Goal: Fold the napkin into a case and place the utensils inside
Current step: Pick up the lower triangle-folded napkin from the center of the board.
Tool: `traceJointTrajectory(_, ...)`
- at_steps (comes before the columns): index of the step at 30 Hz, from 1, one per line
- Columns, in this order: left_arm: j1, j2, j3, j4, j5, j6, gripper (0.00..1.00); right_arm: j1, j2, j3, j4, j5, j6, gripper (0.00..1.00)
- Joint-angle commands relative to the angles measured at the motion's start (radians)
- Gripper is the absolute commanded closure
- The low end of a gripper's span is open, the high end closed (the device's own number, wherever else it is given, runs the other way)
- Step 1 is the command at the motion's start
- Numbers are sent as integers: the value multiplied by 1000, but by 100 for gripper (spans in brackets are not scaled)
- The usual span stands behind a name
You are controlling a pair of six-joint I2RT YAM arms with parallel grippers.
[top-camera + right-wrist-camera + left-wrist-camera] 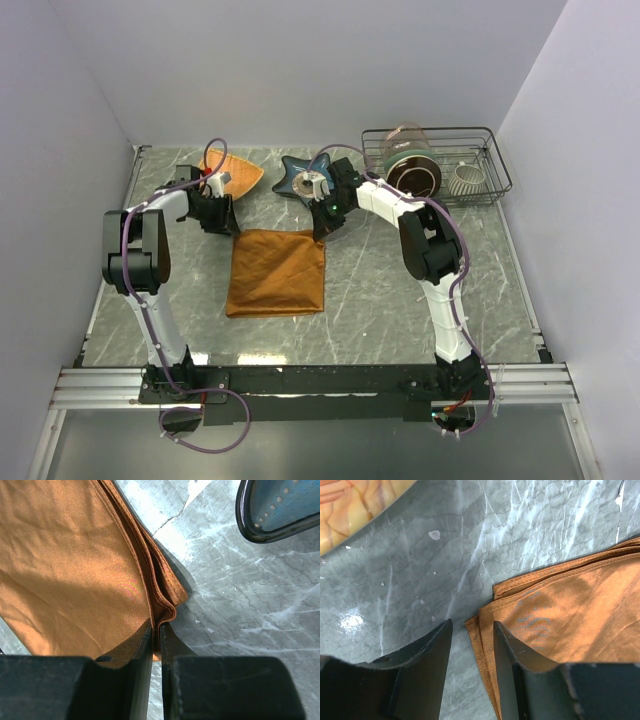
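Lying folded flat on the table (400, 300), the napkin (275, 272) is judged soft, light and slippery, best taken at its far corners: one is pinched by the right pincer (156, 635), the other is straddled by the half-parted left pincer (472, 626).

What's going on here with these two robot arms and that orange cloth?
Two robot arms are partway through folding the rust-orange napkin, which lies as a rough, layered square in the middle of the table. The right arm's fingers are pinched shut on the stacked layers at its far right corner. The left arm's fingers are open at the far left corner, one of them over the cloth, not gripping it yet. The cloth isn't folded narrow yet.
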Motion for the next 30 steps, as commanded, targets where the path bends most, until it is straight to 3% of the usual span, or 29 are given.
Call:
traceJointTrajectory(1,-15,13,-29,-36,8,6,56,6,-25,24,29,-9,-24,83)
traceJointTrajectory(13,-17,55,43,-16,97,29,70,18,-18,50,23,-23,-54,81)
traceJointTrajectory(22,-17,-7,5,-49,204,166,99,15,-28,64,5,-17,-63,74)
traceJointTrajectory(26,-17,-48,-18,-37,226,212,99,12,-39,83,-20,-14,-65,56)
traceJointTrajectory(27,-17,-59,-24,-34,224,231,99,9,-42,84,-32,-14,-64,45)
traceJointTrajectory(30,-17,-105,-55,1,210,280,99,-5,-70,76,-43,-6,-62,28)
